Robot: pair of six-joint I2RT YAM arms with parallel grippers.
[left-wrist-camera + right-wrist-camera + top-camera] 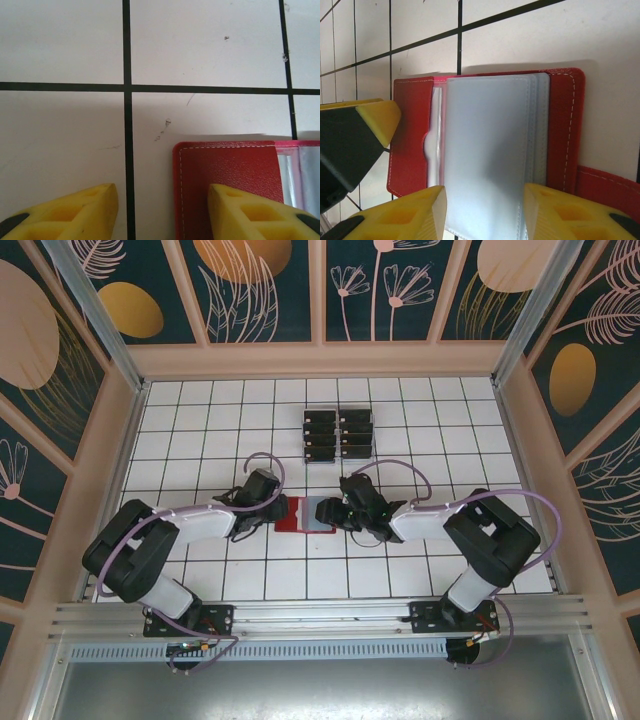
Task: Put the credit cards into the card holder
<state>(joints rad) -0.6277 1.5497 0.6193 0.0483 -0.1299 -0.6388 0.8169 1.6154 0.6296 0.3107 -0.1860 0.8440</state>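
The red card holder (290, 517) lies open on the white tiles between my two grippers, its clear plastic sleeves (487, 150) fanned up. My left gripper (272, 508) is open over the holder's left flap (230, 165): one yellow finger (240, 210) is above the red cover and the other above bare tile, with nothing clamped. My right gripper (484, 200) stands open with the sleeves between its fingers (555, 210). The black credit cards (338, 433) stand in a clear rack further back.
The clear rack (338, 410) sits about one tile behind the holder, in two columns. Wooden walls (130, 440) frame the tiled floor on three sides. A finger of the left gripper (370, 120) sits close to the holder's left edge.
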